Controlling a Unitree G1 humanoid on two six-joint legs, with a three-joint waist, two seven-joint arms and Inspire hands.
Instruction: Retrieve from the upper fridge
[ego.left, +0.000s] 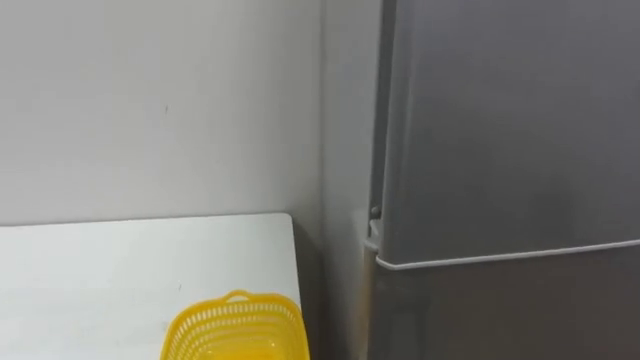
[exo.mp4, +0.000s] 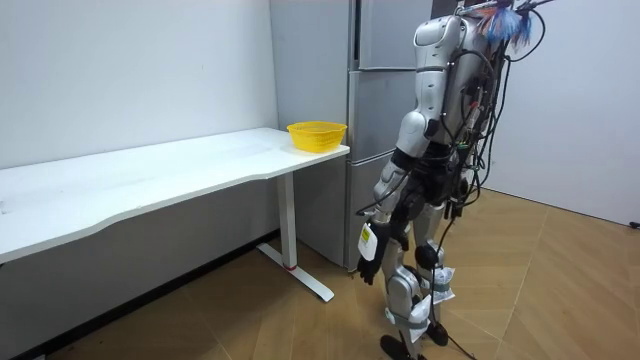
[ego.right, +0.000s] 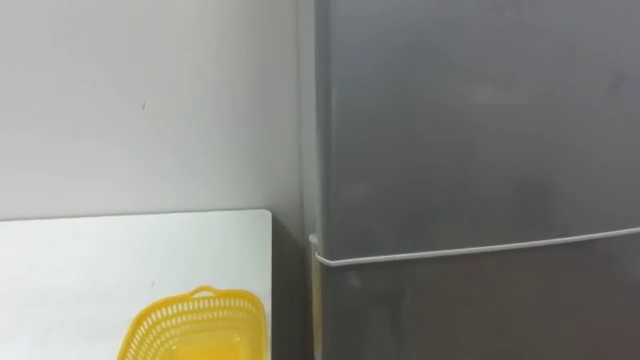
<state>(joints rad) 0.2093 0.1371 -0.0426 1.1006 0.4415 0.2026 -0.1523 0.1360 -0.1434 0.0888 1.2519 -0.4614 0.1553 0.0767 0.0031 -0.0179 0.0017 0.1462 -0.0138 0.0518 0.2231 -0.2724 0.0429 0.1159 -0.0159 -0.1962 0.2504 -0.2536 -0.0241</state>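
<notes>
A tall grey fridge (ego.left: 500, 130) stands straight ahead with its doors shut. A pale seam (ego.left: 500, 256) divides the upper door (ego.right: 470, 120) from the lower one. In the room view I stand upright close in front of the fridge (exo.mp4: 375, 110), facing it. My left hand (exo.mp4: 367, 268) hangs at my side with relaxed fingers and holds nothing. My right hand (exo.mp4: 430, 262) hangs low on the far side of my legs, mostly hidden. Nothing from inside the fridge shows.
A white table (ego.left: 100, 270) runs along the wall to the left of the fridge, with a narrow gap between them. A yellow plastic basket (ego.left: 235, 325) sits at the table's end nearest the fridge. Wooden floor (exo.mp4: 560, 290) lies behind me.
</notes>
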